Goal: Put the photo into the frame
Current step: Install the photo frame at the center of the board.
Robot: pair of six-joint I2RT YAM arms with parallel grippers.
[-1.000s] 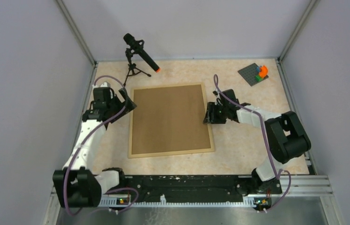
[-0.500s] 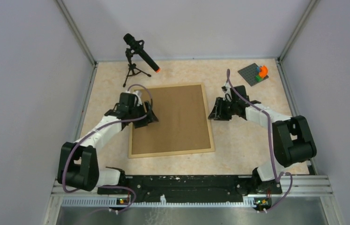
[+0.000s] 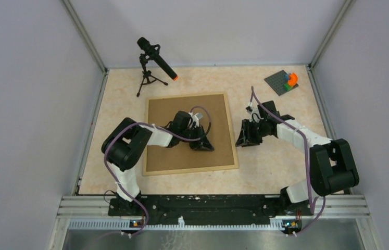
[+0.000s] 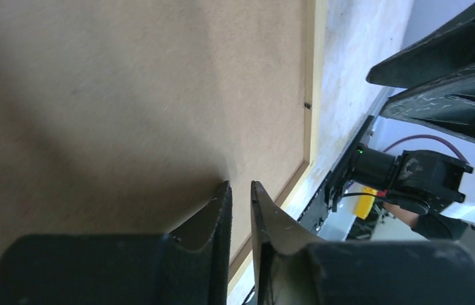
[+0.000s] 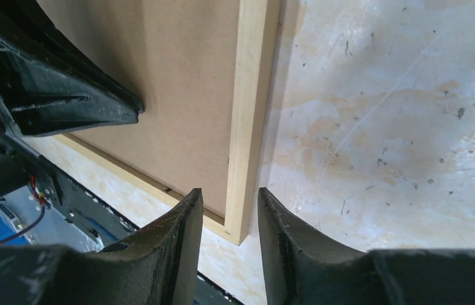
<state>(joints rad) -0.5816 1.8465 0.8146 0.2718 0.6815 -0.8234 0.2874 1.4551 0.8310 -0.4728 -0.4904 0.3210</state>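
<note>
The frame (image 3: 192,170), thin light wood strips, lies flat in the middle of the table with a plain brown backing board (image 3: 182,104) filling it. The photo is out of view. My left gripper (image 3: 205,146) reaches over the board's middle, tips low at the board (image 4: 126,95). Its fingers (image 4: 222,197) stand almost together, a thin gap between them and nothing in it. My right gripper (image 3: 244,139) sits at the frame's right strip (image 5: 250,95), near the front right corner. It is open, and the strip shows through the gap between its fingers (image 5: 190,203).
A black microphone on a small tripod (image 3: 155,62) stands at the back left. A grey baseplate with coloured bricks (image 3: 284,82) lies at the back right. Grey enclosure walls close off both sides, and a black rail (image 3: 202,203) runs along the near edge.
My left arm swung from the frame's left edge across the board to its middle while its jaws closed to a thin gap. My right gripper shifted slightly nearer along the right strip.
</note>
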